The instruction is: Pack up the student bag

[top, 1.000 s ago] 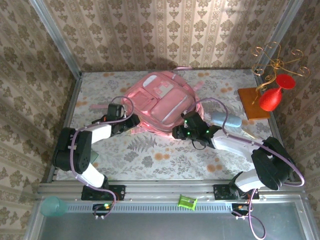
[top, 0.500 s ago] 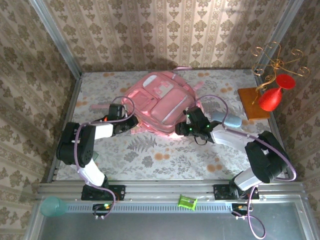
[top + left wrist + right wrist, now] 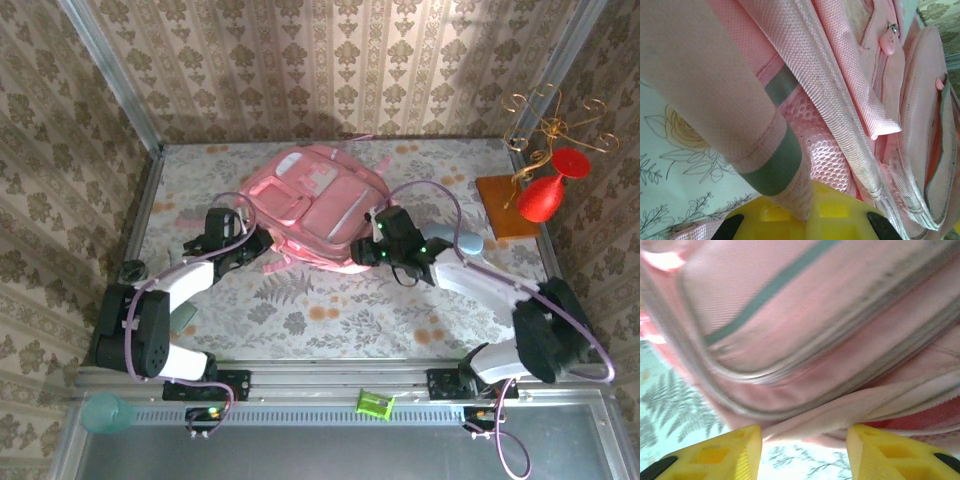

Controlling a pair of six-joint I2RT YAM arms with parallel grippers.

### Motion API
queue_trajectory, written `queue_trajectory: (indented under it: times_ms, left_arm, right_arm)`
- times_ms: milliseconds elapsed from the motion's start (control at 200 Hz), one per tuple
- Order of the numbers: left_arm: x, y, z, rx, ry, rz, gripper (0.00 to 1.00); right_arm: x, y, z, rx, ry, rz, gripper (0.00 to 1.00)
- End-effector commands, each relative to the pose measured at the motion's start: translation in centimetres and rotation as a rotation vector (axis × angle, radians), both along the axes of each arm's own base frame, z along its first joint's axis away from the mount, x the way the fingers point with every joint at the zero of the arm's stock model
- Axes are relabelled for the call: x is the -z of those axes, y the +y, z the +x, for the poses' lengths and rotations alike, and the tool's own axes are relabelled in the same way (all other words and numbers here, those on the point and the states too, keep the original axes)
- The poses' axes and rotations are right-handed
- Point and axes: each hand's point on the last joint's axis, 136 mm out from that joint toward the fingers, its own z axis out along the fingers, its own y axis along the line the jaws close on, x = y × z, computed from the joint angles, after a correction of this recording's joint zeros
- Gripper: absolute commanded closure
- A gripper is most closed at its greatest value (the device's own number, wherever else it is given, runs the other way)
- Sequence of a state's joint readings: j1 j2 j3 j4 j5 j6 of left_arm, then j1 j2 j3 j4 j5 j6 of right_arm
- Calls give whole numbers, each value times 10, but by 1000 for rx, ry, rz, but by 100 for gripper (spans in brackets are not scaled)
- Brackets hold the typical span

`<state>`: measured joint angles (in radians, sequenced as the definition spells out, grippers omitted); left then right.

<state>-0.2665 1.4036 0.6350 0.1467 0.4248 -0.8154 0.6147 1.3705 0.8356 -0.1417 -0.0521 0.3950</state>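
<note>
The student bag [image 3: 315, 200], a big pink backpack, lies at the middle back of the table. My left gripper [image 3: 248, 247] is at its near left corner. In the left wrist view the yellow fingers [image 3: 850, 220] are shut on a pink strap with a grey band [image 3: 747, 130], and mesh and zip pockets [image 3: 900, 115] lie behind it. My right gripper [image 3: 366, 252] is at the bag's near right edge. Its yellow fingers [image 3: 720, 457] stand apart, with the bag's lower seam [image 3: 805, 412] just above the gap and nothing gripped.
A pale blue pouch [image 3: 462, 241] lies right of the bag, behind the right arm. A wooden block [image 3: 500, 205] with a gold wire stand and a red vase [image 3: 545, 195] stands at the far right. A green item [image 3: 375, 403] and a teal cup [image 3: 105, 412] sit by the front rail.
The left gripper has shut on the bag's strap and drawn a little to the left. The right gripper has moved up to the bag's near right edge. The bag has shifted slightly.
</note>
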Motion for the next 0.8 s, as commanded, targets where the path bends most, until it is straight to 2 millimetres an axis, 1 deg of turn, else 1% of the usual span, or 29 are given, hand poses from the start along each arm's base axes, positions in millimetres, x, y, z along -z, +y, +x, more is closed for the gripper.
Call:
queue_trajectory:
  times_ms: [0,10,90,130,150,255,335,410,510,595,635,715,795]
  left_arm:
    - [-17,-7,-4,22,0,-58,100]
    - [-17,-7,-4,23,3,-58,100]
    - [-23,-9,-4,29,6,-71,100]
    - [-25,-9,-4,28,10,-73,100]
    - [-26,-9,-4,28,11,-74,100]
    - [-33,-11,-3,32,7,-86,100]
    - [-38,-13,-2,42,6,-95,100]
    - [-42,-13,-2,50,3,-95,100]
    - [-42,-13,-1,54,8,-99,100]
    - [-42,-15,-1,58,11,-108,100]
    - [-41,-15,-1,56,11,-112,100]
    - [-40,-15,-2,58,16,-113,100]
    - [-41,-16,-2,61,13,-116,100]
  right_arm:
    - [-24,36,-22,-101,-113,56,51]
    - [-25,38,-23,-102,-119,57,51]
    - [-25,74,-43,-176,-159,58,51]
    - [-26,88,-47,-186,-181,51,52]
    - [-18,97,-49,-192,-176,37,53]
    - [-7,140,-55,-208,-189,50,58]
    - [4,164,-55,-193,-223,20,58]
    - [14,175,-48,-137,-244,6,61]
    - [24,179,-35,-41,-268,20,62]
    - [35,182,-25,4,-301,-26,63]
    - [37,188,-22,9,-315,-37,63]
    - [47,187,-13,64,-339,-78,64]
    - [54,179,-3,138,-356,-124,63]
